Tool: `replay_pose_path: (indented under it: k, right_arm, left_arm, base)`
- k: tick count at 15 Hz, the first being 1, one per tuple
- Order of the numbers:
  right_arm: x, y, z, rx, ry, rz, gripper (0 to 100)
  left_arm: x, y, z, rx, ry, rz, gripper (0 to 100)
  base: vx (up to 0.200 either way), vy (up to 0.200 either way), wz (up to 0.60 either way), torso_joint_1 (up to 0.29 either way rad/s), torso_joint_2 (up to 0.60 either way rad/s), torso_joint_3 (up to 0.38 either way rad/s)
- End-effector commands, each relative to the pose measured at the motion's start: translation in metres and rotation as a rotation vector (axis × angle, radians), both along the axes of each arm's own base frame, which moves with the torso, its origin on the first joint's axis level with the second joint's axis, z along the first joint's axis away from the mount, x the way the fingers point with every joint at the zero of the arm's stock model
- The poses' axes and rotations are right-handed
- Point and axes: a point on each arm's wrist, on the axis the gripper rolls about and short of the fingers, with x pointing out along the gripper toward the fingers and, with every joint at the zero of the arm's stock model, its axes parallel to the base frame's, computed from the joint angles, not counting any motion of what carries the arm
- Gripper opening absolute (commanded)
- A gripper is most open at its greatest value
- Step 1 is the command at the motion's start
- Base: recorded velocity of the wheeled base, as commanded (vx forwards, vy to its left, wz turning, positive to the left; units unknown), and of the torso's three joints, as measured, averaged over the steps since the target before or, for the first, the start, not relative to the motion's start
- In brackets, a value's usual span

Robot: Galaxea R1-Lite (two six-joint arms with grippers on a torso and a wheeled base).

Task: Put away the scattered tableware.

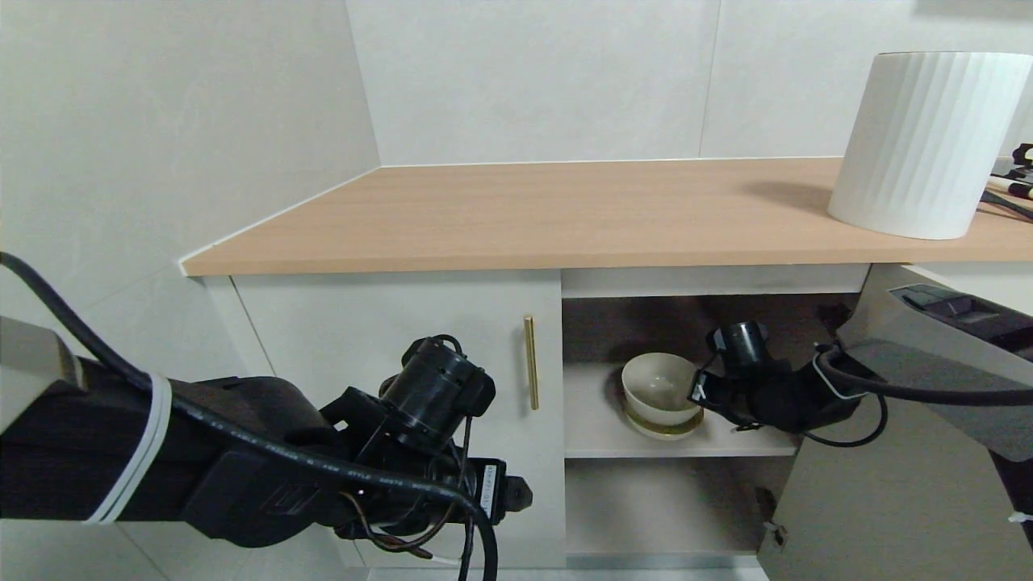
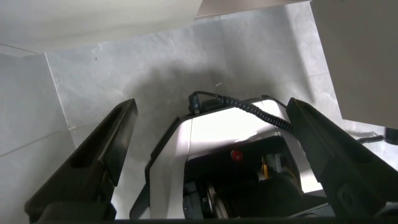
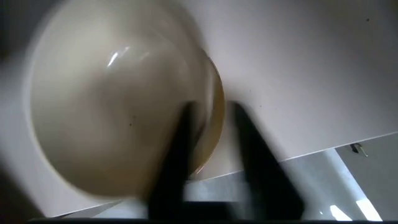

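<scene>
Cabinet shelf [image 1: 589, 428] holds the bowl [image 1: 658, 387]; your right gripper [image 3: 211, 112] straddles its rim, grip uncertain; left gripper [image 2: 211, 106] spread, empty. Pull back crooked and it may tip off.

A cream bowl [image 1: 660, 390] is seen upright, its opening turned upward, resting on a small yellow-rimmed plate [image 1: 666, 425] on the cabinet shelf [image 1: 593, 428].

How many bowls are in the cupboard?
1: a cream bowl on the open cupboard's shelf, sitting on a yellowish dish. The closed door may hide more.
</scene>
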Motion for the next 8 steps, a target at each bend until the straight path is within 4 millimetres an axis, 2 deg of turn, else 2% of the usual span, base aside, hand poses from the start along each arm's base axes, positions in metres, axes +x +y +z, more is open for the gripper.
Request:
replay_pose_path:
  k: [1,8]
  right_arm:
    - [-0.0004,0.0004,0.0005,0.0,0.0,0.003,100]
    - [-0.0013,0.0002,0.0036,0.003,-0.003,0.003,100]
  left_arm:
    - [0.0002,-0.0002,-0.0007,0.002,0.002,0.0,100]
    - [0.0005,0.0008,0.0002,0.0,-0.001,0.003,100]
  base:
    - [0.0,0.0,0.0,0.0,0.0,0.0]
    - [0.0,0.0,0.0,0.0,0.0,0.0]
